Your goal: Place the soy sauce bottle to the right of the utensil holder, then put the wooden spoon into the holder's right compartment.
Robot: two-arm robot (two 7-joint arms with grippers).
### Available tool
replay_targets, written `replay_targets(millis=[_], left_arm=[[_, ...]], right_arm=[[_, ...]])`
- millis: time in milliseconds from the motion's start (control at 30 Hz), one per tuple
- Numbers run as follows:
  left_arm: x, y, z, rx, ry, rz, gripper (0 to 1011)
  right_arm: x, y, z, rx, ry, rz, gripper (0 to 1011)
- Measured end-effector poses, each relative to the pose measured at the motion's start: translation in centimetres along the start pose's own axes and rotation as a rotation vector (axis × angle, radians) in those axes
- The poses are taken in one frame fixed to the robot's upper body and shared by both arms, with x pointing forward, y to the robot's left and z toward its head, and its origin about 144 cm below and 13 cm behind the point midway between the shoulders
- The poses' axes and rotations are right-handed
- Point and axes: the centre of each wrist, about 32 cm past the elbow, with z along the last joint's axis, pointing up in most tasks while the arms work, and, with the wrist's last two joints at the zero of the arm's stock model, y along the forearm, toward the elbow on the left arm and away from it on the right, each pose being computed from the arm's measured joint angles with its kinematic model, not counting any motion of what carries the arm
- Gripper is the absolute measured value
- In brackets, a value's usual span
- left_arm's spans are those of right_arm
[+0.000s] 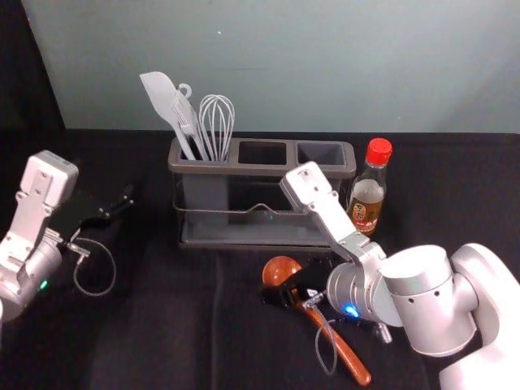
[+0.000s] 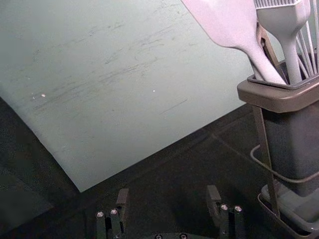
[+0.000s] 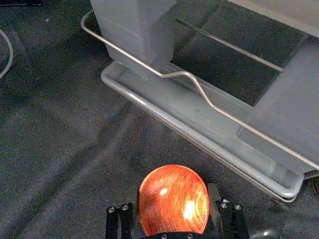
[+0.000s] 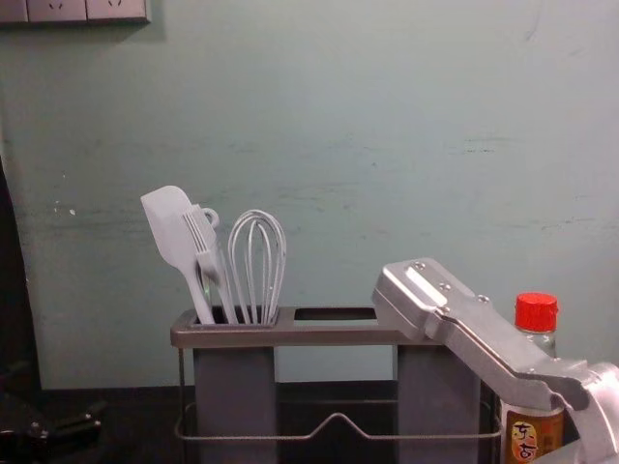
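Observation:
My right gripper [image 1: 292, 289] is low in front of the utensil holder [image 1: 260, 169] in the head view. Its fingers are closing around the bowl of the wooden spoon [image 1: 280, 270], whose handle slants down and right. In the right wrist view, the right gripper [image 3: 173, 203] has the spoon bowl [image 3: 173, 199] between both pads, not yet gripped. Just right of the holder, the soy sauce bottle [image 1: 367, 191] stands upright, red cap on. The holder's right compartment [image 1: 322, 153] shows an open top. My left gripper [image 1: 123, 201] idles at left; in the left wrist view, this left gripper [image 2: 167, 201] is open around nothing.
A spatula [image 1: 162, 101], a brush and a whisk [image 1: 217, 122] stand in the holder's left compartment. Behind the black-covered table [image 1: 171, 325] rises a pale wall. The right forearm [image 1: 431, 301] reaches in from the right, in front of the bottle.

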Motion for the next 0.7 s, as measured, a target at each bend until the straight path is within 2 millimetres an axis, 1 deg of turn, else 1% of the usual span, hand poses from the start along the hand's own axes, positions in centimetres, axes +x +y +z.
replay_targets(millis=[200, 333, 533, 700], left_arm=[[0.0, 0.0, 0.0, 0.000, 0.000, 0.000, 1000], [0.0, 0.0, 0.0, 0.000, 0.000, 0.000, 1000], [0.0, 0.0, 0.0, 0.000, 0.000, 0.000, 1000], [0.0, 0.0, 0.0, 0.000, 0.000, 0.000, 1000]], right_arm=[[-0.1, -0.1, -0.1, 0.001, -0.003, -0.004, 837], [-0.1, -0.6, -0.4, 0.015, -0.001, -0.005, 837], [-0.3, -2.1, -1.3, 0.055, -0.002, -0.003, 837], [-0.2, -3.9, -2.3, 0.108, 0.004, -0.007, 837]])
